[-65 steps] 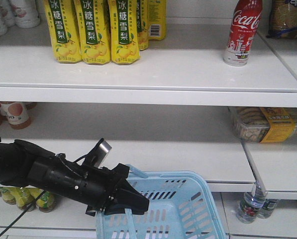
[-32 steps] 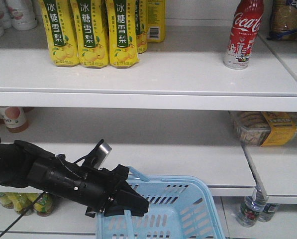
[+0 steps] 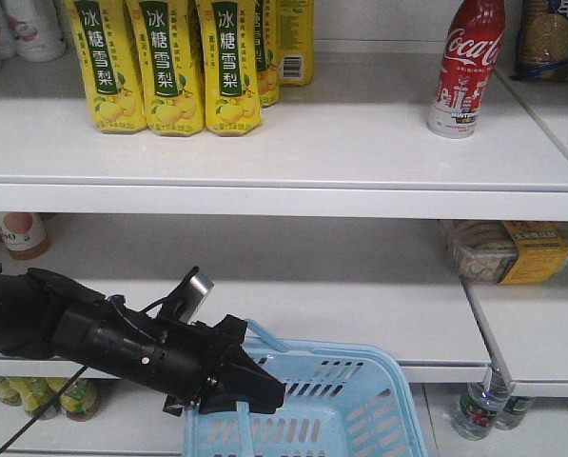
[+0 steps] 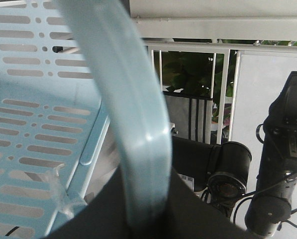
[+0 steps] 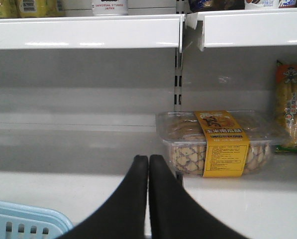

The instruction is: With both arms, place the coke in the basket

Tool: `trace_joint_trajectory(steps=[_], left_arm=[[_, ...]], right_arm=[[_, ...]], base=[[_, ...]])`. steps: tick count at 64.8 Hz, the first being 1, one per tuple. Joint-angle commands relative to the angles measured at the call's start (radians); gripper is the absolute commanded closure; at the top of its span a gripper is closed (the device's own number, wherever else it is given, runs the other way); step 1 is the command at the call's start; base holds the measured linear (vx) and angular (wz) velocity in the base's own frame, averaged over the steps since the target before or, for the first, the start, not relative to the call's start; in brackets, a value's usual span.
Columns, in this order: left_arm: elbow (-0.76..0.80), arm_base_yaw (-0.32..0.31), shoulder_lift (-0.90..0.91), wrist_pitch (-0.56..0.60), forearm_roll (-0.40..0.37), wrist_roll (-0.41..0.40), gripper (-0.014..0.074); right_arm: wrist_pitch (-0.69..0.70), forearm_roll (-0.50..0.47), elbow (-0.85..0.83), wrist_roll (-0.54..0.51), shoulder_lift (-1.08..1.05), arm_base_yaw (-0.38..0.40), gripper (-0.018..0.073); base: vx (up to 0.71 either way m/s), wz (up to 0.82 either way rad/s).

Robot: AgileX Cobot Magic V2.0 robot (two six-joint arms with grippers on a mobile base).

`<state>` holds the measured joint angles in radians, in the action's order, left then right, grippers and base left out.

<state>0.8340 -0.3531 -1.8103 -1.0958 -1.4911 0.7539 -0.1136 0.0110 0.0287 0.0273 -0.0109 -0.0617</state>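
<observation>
White shop shelves (image 3: 293, 152) fill the view, stocked in rows; the coke (image 3: 465, 67) stands upright on the upper shelf, far to the right, well apart from the yellow drink bottles (image 3: 165, 67) at the left and with nothing crowding it.

The blue basket (image 3: 374, 367) hangs low in front of the shelving, mouth up, carried by the left claw (image 3: 252, 392); that claw is clamped on the basket's handle (image 4: 133, 114), which the left wrist view shows running straight down into the black jaws. Held this way the basket sits below and to the left of the coke, probably so the other arm can fetch the bottle and lower it in without the basket needing a surface to rest on.

The right claw (image 5: 148, 172) has its two fingers pressed together with nothing between them; it points at the middle shelf, near a clear box of biscuits (image 5: 213, 142). The silvery base of the coke shows on the shelf above it, at the top edge of that view; so the claw would have to open and rise before any grasp.
</observation>
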Motion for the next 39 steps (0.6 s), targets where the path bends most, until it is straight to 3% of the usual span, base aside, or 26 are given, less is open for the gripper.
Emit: trace_joint_trajectory(steps=[1,39], left_arm=[[0.022,-0.003,0.051,-0.060,-0.076,0.014,0.0602],[0.022,-0.003,0.051,-0.060,-0.076,0.014,0.0602]], right_arm=[[0.072,0.005,0.007,-0.003,-0.013,-0.001,0.0569],[0.072,0.005,0.007,-0.003,-0.013,-0.001,0.0569]], base=[[0.02,0.00],[0.02,0.00]])
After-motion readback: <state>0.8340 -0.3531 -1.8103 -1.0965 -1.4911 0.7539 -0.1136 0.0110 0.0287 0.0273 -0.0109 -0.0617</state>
